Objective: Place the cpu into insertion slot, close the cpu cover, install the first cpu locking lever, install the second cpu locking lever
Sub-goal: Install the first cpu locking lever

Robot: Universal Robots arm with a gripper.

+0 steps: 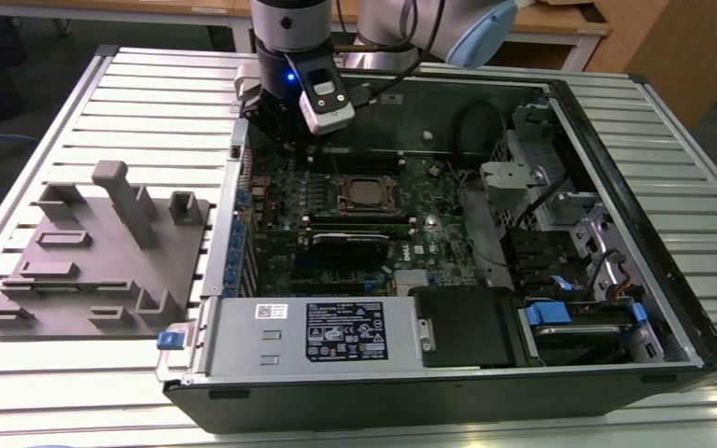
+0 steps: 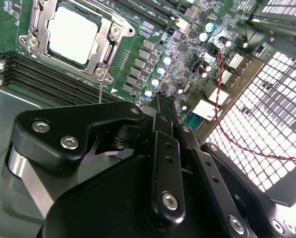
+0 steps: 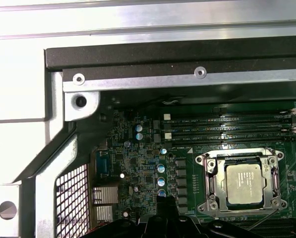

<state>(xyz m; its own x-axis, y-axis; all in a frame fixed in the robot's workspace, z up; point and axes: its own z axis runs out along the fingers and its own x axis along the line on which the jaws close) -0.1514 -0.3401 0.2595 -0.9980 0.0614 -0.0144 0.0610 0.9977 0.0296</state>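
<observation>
Slatted metal bench (image 1: 72, 373); wooden desks (image 1: 558, 28) and dark floor (image 1: 85, 35) beyond its far edge. Open computer case (image 1: 458, 401) flat across the bench's middle, reaching the near edge. Grey moulded fixture (image 1: 97, 252) beside it, toward the edge on the exterior view's left.

On the green board (image 1: 421, 247): cpu (image 3: 243, 183) seated in the insertion slot (image 1: 344, 194), cpu cover (image 3: 214, 184) down around it. Thin wire lever (image 3: 264, 218) alongside, partly cut off; cannot tell whether latched.

Gripper (image 3: 165, 201) above the board near the case's far corner, apart from the slot, fingertips together on nothing. In the exterior view, tips hidden behind the wrist camera (image 1: 325, 96).
</observation>
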